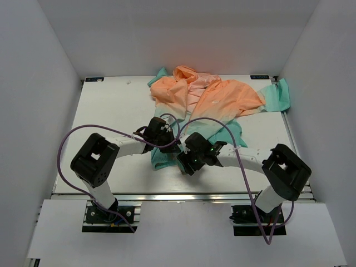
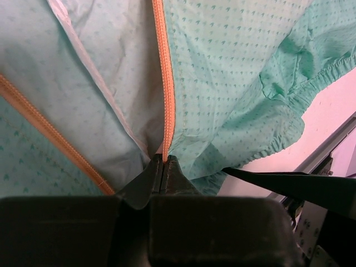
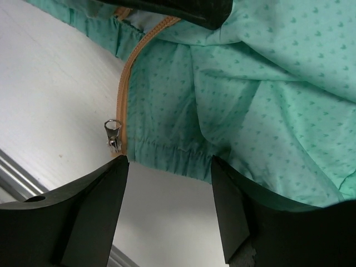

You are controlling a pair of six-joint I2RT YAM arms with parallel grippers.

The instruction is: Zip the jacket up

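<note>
One white table (image 1: 105, 111) carries it all. Your jacket (image 1: 217, 100) sprawls from the far edge toward the middle, peach hood far, teal hem (image 3: 167, 158) reaching toward the near edge where both arms meet it. Your left gripper (image 2: 164, 164) is clenched on the bottom end of one orange zipper tape (image 2: 165, 72), likely to pin that side taut. Your right gripper (image 3: 169, 172) is spread wide just short of the hem, grasping nothing, probably lining up on the other tape's end. The small metal slider pull (image 3: 113, 133) dangles there just beyond one fingertip, so I judge the two halves not yet joined.
</note>
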